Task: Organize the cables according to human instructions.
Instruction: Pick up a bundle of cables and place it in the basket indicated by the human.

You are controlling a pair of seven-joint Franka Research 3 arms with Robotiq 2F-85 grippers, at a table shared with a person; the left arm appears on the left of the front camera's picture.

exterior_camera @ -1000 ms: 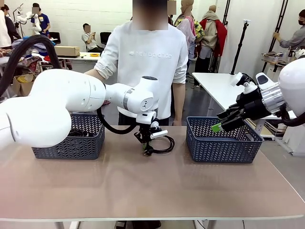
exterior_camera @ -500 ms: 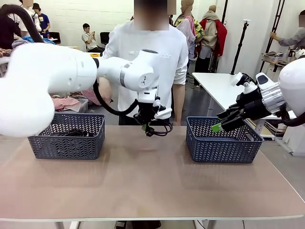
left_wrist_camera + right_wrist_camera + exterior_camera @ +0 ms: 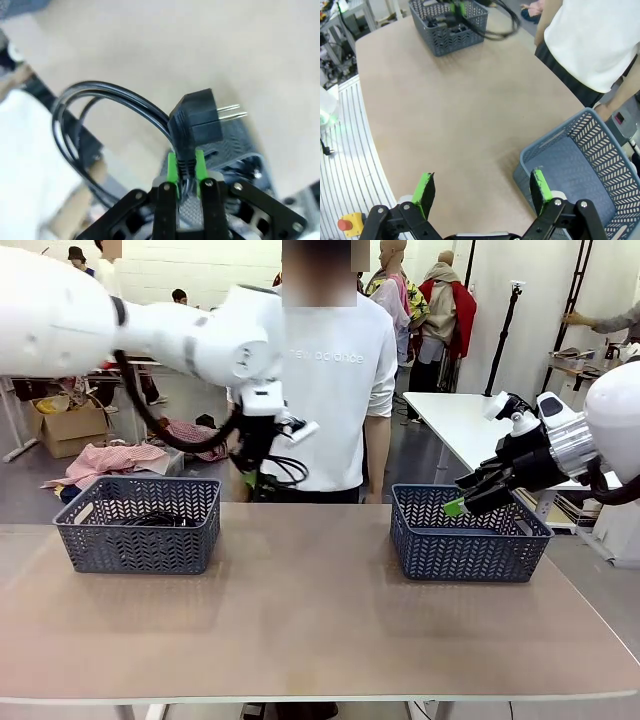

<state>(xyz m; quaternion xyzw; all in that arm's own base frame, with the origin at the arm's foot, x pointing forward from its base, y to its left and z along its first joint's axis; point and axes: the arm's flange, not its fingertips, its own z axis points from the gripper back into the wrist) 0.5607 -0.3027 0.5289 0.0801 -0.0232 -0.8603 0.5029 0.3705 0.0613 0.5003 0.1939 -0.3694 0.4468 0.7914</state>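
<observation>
The left hand is clamped on a coiled cable just below its plug, carrying it high over the counter between both baskets, presumably for sorting, while the right hand waits wide open above the right basket.

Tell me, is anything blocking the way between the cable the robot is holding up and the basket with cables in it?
Nothing visible is. The left gripper holds the cable up in the air, above and right of the left basket. Between them is just open air, and the basket's top is open, with cables already lying inside.
</observation>
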